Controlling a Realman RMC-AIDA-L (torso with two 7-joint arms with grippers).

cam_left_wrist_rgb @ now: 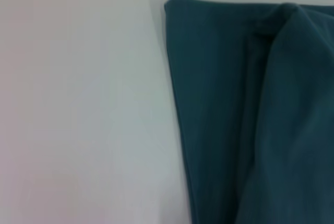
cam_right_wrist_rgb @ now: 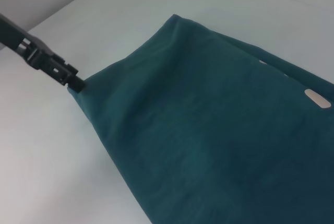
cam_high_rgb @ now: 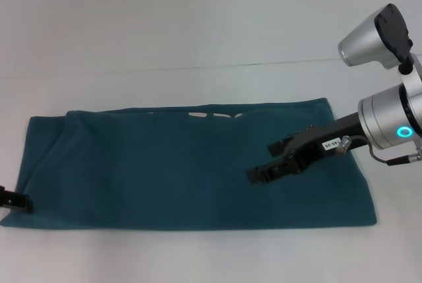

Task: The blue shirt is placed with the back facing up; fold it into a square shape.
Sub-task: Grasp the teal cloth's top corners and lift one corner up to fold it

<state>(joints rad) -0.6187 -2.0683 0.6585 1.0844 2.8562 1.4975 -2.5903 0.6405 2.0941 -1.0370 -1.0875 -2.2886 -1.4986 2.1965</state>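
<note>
the head view looks down from up high and sees the whole blue shirt [cam_high_rgb: 191, 167] on the white bench [cam_high_rgb: 198, 26]. the left wrist view sits very close to one shirt corner. the right wrist view looks across the shirt to the left end effector [cam_right_wrist_rgb: 52, 67], which the head view shows too.

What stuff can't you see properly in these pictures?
- Left gripper: the head view's edge cuts it off, so its fingers are unclear.
- White print on the blue shirt: too small to read in the head view.
- Shirt under the right gripper: hidden by the arm.
- Left wrist view: the frame crops the shirt.
</note>
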